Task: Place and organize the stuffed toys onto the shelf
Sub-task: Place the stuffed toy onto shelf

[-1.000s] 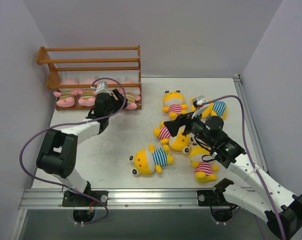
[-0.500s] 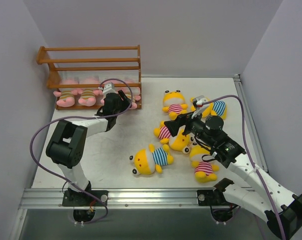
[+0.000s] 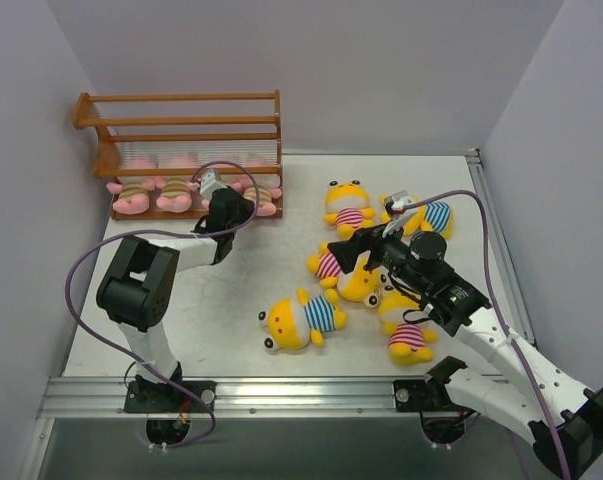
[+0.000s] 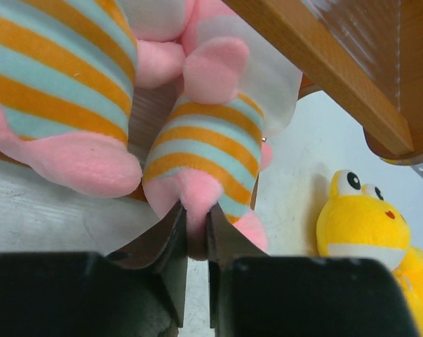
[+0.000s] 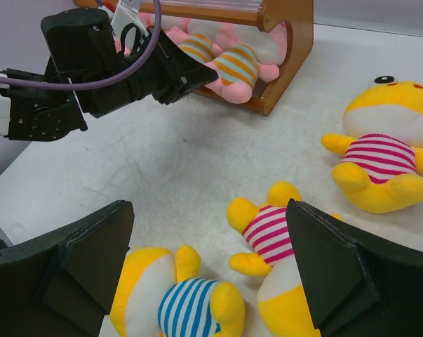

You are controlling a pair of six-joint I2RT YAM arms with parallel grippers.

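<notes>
The shelf (image 3: 181,120) stands at the back left, with pink stuffed toys (image 3: 131,195) in tan-striped shirts lying along its bottom tier. My left gripper (image 4: 195,225) is shut on a leg of the rightmost pink toy (image 4: 207,161) at the shelf's right end (image 5: 288,35). My right gripper (image 5: 211,260) hangs open and holds nothing, above a yellow toy in a blue-striped shirt (image 5: 186,309) and one in a pink-striped shirt (image 5: 274,232). Further yellow toys (image 3: 349,208) (image 3: 426,215) (image 3: 406,335) lie on the table at the right.
The shelf's two upper tiers (image 3: 191,100) hold nothing. A white table (image 3: 221,290) with raised edges and purple walls bound the area. The left arm's purple cable (image 3: 76,280) loops over the table's left side. The right arm (image 3: 451,295) stretches across the yellow toys.
My left gripper slid right along the shelf's front and closed on the rightmost pink toy's leg. The right arm and the yellow toys stayed still.
</notes>
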